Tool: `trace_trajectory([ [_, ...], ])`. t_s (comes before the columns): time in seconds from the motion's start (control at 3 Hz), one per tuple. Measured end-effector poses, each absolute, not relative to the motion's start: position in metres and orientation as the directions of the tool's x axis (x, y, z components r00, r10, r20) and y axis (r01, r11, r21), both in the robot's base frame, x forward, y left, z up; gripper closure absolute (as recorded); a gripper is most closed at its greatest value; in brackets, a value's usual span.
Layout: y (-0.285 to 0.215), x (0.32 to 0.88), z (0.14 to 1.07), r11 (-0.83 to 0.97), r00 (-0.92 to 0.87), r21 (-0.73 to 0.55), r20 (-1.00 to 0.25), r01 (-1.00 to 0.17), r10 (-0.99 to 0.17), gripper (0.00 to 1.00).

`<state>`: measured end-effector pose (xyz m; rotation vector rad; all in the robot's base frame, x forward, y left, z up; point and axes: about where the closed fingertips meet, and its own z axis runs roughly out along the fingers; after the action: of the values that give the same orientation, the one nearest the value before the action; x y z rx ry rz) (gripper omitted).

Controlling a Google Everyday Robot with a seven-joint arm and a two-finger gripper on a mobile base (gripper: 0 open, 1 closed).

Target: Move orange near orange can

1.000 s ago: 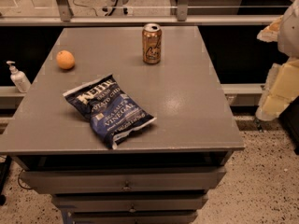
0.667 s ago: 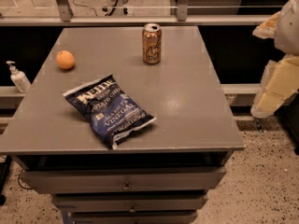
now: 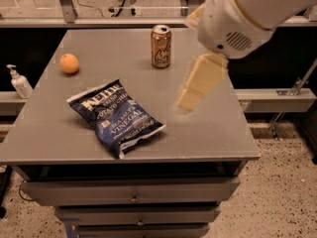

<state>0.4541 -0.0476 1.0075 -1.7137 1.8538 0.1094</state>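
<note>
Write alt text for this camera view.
The gripper hangs above the right side of the grey table, touching nothing. The orange sits near the left edge, the orange can stands upright toward the back, and a blue bag of potato chips lies nearer the front.

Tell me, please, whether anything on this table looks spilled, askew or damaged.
Nothing stands out. The orange can stands upright, the orange sits intact near the left edge of the table, the chip bag lies flat, and the gripper hangs above its right side.

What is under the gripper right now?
Bare grey tabletop shows below the gripper, hanging between the chip bag and the table's right edge. The strip it covers is hidden.
</note>
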Motion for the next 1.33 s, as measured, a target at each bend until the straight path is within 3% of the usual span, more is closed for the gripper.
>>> trace_trajectory([
  [0.33,0.041,0.459,1.003,0.116,0.106,-0.336,-0.574,-0.935,-0.812,0.00],
  [1.33,0.052,0.461,1.026,0.152,0.134,-0.400,-0.603,-0.904,-0.786,0.00],
])
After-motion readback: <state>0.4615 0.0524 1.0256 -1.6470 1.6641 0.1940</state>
